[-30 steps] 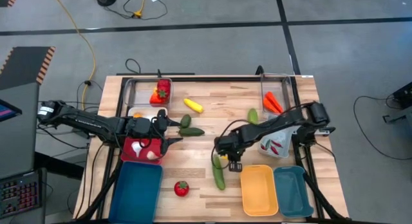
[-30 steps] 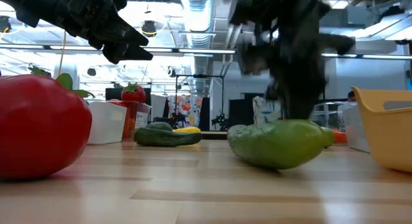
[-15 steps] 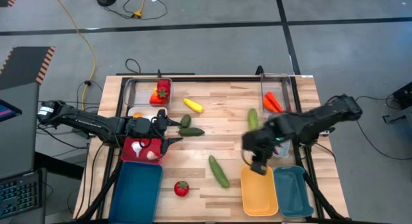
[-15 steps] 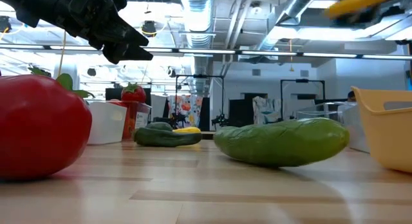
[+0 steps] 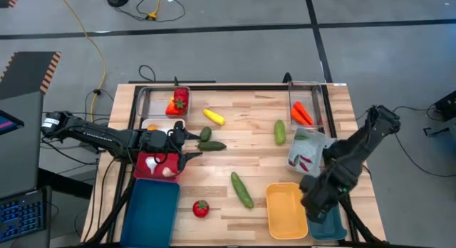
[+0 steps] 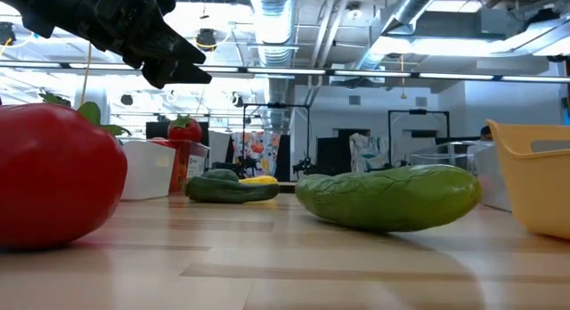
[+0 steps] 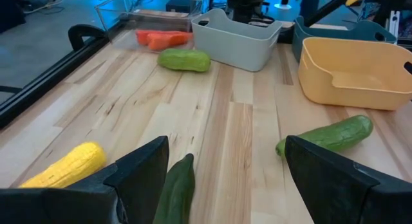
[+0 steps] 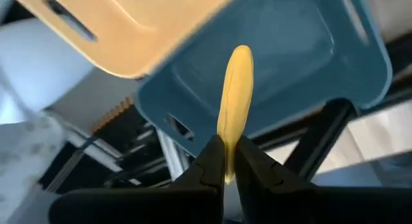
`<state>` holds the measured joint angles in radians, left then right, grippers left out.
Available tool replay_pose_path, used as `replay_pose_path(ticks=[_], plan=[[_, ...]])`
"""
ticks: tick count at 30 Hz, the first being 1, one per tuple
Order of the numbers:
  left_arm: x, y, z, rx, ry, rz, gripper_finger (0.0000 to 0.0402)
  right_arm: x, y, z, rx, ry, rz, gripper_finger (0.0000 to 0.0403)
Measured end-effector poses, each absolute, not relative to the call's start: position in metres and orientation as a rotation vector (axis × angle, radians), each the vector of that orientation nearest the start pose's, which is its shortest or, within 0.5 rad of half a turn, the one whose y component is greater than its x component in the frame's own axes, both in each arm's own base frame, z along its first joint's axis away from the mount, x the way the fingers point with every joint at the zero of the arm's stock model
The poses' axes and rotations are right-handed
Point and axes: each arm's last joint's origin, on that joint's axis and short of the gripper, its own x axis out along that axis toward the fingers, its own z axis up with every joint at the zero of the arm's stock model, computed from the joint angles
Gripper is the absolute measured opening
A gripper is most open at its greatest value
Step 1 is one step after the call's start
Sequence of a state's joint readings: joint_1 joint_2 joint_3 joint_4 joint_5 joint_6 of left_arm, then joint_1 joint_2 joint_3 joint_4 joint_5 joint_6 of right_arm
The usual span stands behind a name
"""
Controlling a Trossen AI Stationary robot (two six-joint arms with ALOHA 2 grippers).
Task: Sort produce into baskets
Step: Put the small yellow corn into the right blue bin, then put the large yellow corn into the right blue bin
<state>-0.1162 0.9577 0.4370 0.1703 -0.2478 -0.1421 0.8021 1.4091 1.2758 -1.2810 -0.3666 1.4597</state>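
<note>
The right hand is gripping a slim yellow piece of produce by one end, fingers closed on it; its long axis is pointing away from the hand, out over the small teal basket; the orange-yellow basket is lying just beside the teal one, their rims touching or nearly so; in the high view the right hand is hanging over the teal basket, so the judgement is that a short shift toward the orange-yellow basket is what the release depends on, if yellow goes with yellow; room above both baskets is open; the white basket is standing near, farther from the counter edge; a cucumber is lying beside the orange-yellow basket; the left hand is waiting well apart, fingers spread wide, beside the pink-red basket.
</note>
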Motion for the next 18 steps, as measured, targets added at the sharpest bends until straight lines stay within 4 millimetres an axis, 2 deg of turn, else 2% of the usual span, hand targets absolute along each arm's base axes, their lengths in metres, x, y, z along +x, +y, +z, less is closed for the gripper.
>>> replay_pose_path(ticks=[7,13,18], plan=[[0.200,-0.016,0.217,-0.077,0.334,0.154,0.0297,0.146,0.204,0.285,0.698,1.847,-0.371,0.0068],[0.202,-0.016,0.222,-0.094,0.303,0.161,0.0297,0.144,0.211,0.279,0.692,1.892,-0.404,0.0129],[0.207,-0.014,0.245,-0.080,0.234,0.217,0.0297,0.146,0.210,0.278,0.686,1.895,-0.400,0.0183]])
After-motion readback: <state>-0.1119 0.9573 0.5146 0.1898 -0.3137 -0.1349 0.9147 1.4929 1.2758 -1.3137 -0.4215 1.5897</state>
